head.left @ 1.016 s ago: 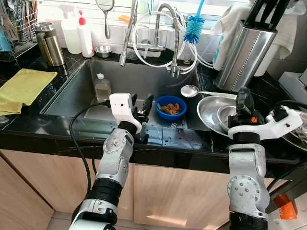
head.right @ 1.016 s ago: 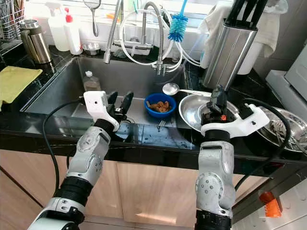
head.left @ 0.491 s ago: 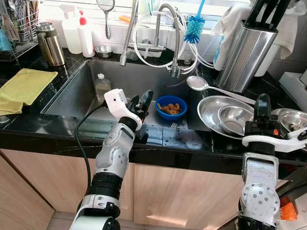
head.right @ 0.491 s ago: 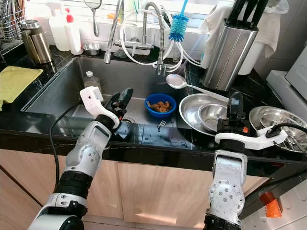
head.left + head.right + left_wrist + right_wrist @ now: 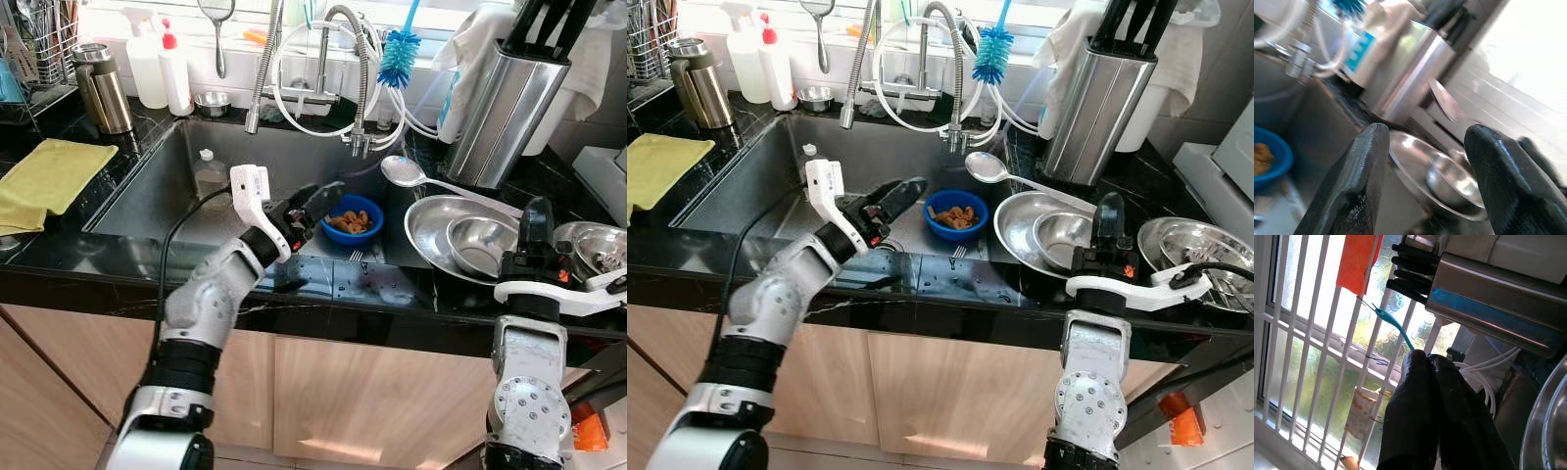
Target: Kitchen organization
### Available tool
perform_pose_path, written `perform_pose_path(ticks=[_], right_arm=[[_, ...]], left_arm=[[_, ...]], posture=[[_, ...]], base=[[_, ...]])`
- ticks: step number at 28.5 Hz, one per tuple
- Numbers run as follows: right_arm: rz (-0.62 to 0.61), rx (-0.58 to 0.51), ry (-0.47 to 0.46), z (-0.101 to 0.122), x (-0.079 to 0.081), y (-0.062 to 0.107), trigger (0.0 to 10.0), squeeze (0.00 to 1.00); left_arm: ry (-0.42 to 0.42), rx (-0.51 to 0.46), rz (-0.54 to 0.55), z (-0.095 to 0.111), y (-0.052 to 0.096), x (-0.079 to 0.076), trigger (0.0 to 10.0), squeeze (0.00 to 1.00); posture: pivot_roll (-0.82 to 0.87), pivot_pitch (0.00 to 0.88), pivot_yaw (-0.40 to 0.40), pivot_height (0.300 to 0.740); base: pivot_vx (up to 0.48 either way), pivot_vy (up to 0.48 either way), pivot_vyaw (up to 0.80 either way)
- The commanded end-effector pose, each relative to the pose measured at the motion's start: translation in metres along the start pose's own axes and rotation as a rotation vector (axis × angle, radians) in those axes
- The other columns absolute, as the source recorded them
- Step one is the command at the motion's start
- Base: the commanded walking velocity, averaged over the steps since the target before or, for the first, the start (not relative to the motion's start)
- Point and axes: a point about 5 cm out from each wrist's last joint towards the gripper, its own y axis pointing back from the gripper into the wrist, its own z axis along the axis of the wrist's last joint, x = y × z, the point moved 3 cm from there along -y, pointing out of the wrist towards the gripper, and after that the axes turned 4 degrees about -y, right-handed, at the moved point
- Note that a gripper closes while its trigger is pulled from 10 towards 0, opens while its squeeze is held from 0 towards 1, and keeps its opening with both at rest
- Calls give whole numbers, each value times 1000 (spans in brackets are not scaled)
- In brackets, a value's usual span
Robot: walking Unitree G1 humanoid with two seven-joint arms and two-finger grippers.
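The right gripper [image 5: 535,217] is standing upright over the front edge of the black surface [image 5: 59,245], at the right, with its jaws pressed together and holding a ladle by its handle. Just beyond it a small steel bowl [image 5: 482,242] is sitting inside a wide steel pan [image 5: 424,221], and another steel dish [image 5: 588,238] is lying beside them, further right.

The left gripper [image 5: 315,202] is reaching over the front rim of the sink [image 5: 157,201], its jaws spread apart and pointing toward the right. Nothing is between them. The blue bowl [image 5: 349,219], with brown food in it, is resting on the sink floor just beside the fingertips, a little beyond and to the right, not touching them as far as I can tell. In the left wrist view the blue bowl [image 5: 1268,155] is lying outside the jaws, on the side of one finger, while the steel pan [image 5: 1415,161] is showing through the gap.

Further back, the ladle's bowl is up in the air. A small bottle [image 5: 208,176] is standing in the sink at the left. A yellow cloth [image 5: 44,181] is lying on the surface far left. Behind are the tap [image 5: 345,59], a blue brush [image 5: 397,54] and a steel knife holder [image 5: 500,98].
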Motion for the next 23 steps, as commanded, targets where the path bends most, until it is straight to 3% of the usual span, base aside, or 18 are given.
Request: perform_pose_path(ticks=[1,5,8,13,15,17,23], right_arm=[[-33,-12,-77,-13,-6,13,10000,0],[-2,0,-99,-16,-2,14,10000,0],[19,31,-139,-25,0,17,10000,0],[8,71,-160,-39,-4,23,10000,0],[10,72,-162,-39,-4,23,10000,0],[-9,80,-159,-44,-5,27,10000,0],[-24,78,-138,-41,-8,29,10000,0]], left_arm=[[14,37,-84,-2,-4,-14,10000,0],[66,54,-86,-13,-4,-17,10000,0],[165,39,-99,-22,-10,-30,10000,0],[206,-1,-78,-25,-17,-37,10000,0],[210,-1,-75,-24,-17,-37,10000,0],[202,-102,29,-12,-22,-29,10000,0],[161,-156,100,-1,-22,-19,10000,0]], posture=[[113,0,-76,740],[108,0,-75,740],[107,0,-77,740],[105,0,-75,740],[105,0,-75,740],[104,0,-74,740],[100,0,-73,740]], base=[[0,0,0],[0,0,0],[0,0,0],[0,0,0],[0,0,0],[0,0,0],[0,0,0]])
